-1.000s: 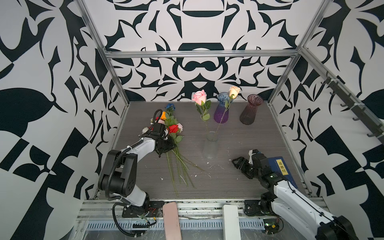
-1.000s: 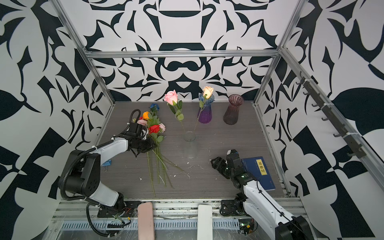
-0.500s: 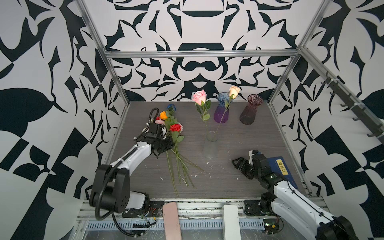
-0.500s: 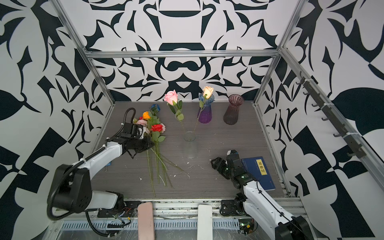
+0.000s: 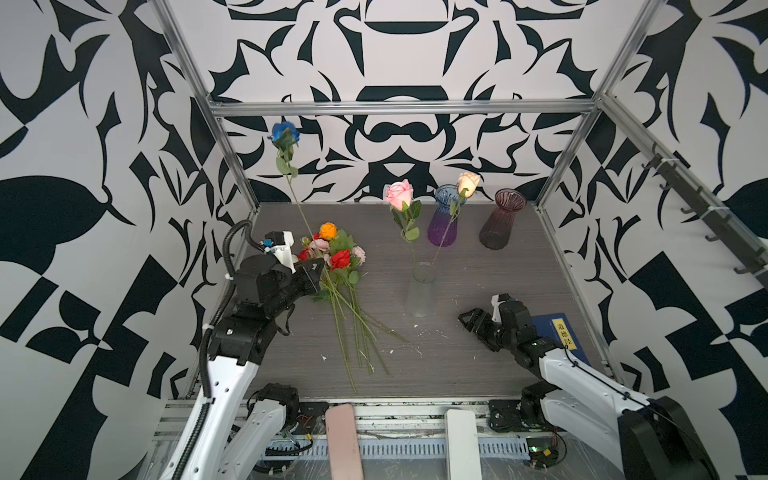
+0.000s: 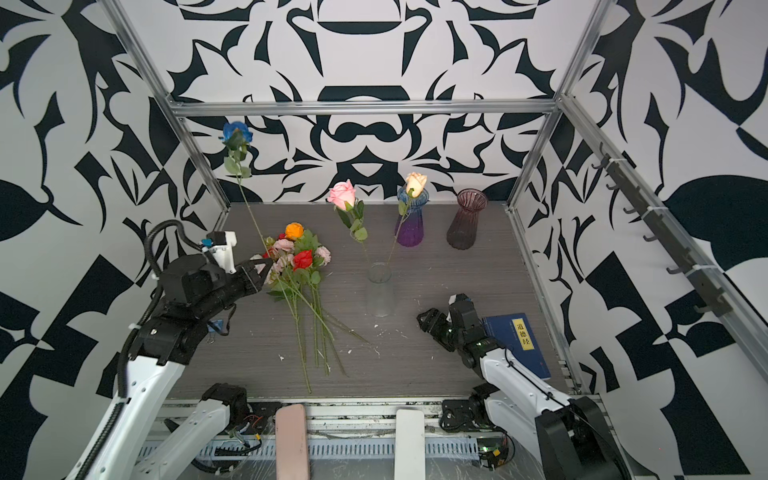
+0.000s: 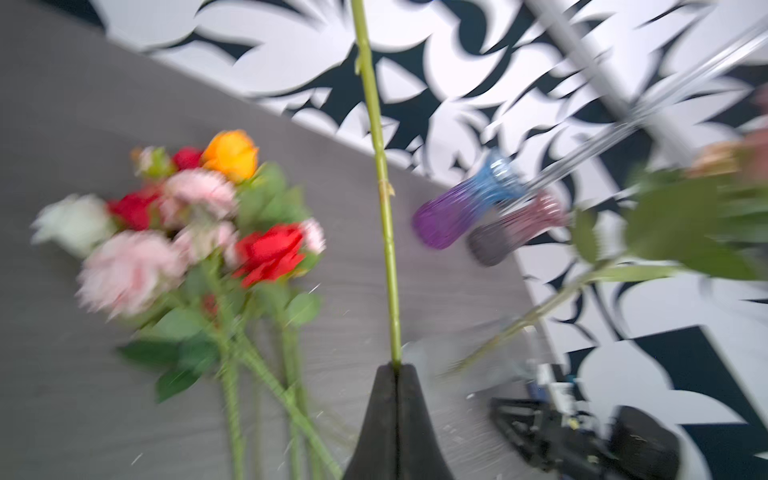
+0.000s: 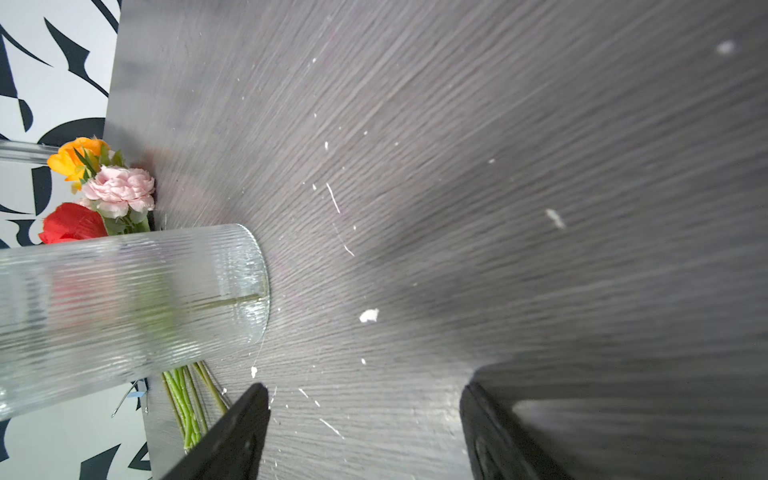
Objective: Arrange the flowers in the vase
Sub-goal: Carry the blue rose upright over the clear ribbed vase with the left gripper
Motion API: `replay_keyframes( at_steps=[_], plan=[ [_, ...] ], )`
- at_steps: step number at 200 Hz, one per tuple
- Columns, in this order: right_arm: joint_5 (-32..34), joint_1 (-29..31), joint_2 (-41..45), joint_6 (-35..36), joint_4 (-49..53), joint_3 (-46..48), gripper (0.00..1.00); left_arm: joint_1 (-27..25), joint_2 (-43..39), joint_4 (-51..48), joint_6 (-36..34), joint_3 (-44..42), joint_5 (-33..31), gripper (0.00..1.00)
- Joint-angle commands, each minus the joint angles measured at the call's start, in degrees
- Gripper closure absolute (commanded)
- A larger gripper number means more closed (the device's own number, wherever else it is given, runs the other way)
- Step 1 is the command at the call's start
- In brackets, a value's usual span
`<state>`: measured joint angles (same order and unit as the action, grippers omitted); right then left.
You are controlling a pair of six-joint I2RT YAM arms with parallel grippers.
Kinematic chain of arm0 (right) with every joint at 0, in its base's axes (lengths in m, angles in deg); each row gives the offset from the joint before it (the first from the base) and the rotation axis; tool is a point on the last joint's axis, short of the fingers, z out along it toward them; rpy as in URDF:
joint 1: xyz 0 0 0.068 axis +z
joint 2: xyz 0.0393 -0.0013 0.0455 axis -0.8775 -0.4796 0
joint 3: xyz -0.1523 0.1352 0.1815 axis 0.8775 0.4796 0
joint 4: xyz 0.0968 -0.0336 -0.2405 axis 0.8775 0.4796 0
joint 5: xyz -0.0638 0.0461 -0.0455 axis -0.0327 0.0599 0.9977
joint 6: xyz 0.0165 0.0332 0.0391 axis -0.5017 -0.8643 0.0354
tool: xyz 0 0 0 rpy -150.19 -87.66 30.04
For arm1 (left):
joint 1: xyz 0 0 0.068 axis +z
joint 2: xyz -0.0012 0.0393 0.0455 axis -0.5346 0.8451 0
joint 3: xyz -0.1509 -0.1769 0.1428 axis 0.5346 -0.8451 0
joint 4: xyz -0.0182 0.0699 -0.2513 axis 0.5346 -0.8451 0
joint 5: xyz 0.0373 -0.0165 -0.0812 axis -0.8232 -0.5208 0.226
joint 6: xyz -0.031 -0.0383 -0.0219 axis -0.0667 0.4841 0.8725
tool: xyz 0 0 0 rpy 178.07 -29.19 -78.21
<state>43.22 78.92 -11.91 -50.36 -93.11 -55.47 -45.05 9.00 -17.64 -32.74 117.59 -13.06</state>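
My left gripper point(image 5: 318, 266) point(image 6: 266, 264) point(image 7: 395, 368) is shut on the thin green stem of a blue rose point(image 5: 284, 134) point(image 6: 237, 133), which stands up high against the back wall. Just right of that gripper, the other flowers point(image 5: 336, 253) point(image 6: 297, 253) point(image 7: 208, 232) lie in a pile on the table: orange, red, pink and white heads, stems toward the front. The clear ribbed vase point(image 5: 422, 291) point(image 6: 380, 291) point(image 8: 124, 299) stands mid-table and holds a pink rose point(image 5: 399, 193) and a cream rose point(image 5: 468, 181). My right gripper point(image 5: 471, 322) point(image 6: 426, 322) point(image 8: 365, 390) hovers open and empty right of the vase.
A blue-to-purple vase point(image 5: 444, 220) and a maroon vase point(image 5: 500, 224) stand at the back. A blue book point(image 5: 559, 332) lies under my right arm by the right wall. White specks dot the dark wood table point(image 5: 457, 365).
My left gripper has shut on the blue rose's stem and lifted it out of the pile, swinging the head up. The right arm has moved only slightly.
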Motion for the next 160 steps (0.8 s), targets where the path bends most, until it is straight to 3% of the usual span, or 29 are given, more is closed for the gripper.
replay_keyframes(
  at_steps=[1, 29, 60, 79, 97, 160],
  plan=[
    [-0.84, -0.27, -1.34, 1.11, 1.33, -0.52, 0.23, -2.45, -1.7, 15.09, 6.35, 1.26, 5.48, 1.0],
    [-0.58, -0.36, -0.97, 1.1, 1.38, -0.4, 0.23, -14.09, 2.68, 22.72, 3.68, 6.92, 0.9, 1.0],
    [-1.1, -0.49, -2.2, 1.21, 0.89, -0.78, 0.23, -33.73, 12.24, 24.37, -12.0, 15.66, -9.54, 1.0],
    [-1.23, -0.54, -2.24, 1.26, 0.89, -0.72, 0.23, -41.62, 18.01, 29.96, -22.38, 17.2, -12.39, 1.0],
    [-1.19, -0.69, -1.62, 1.17, 1.13, -0.46, 0.23, -44.46, 22.45, 35.4, -27.16, 16.7, -15.23, 1.0],
    [-1.17, -1.1, 0.34, 1.17, 2.04, -0.01, 0.23, -44.75, 32.53, 52.34, -29.94, 13.22, -24.83, 1.0]
  ],
)
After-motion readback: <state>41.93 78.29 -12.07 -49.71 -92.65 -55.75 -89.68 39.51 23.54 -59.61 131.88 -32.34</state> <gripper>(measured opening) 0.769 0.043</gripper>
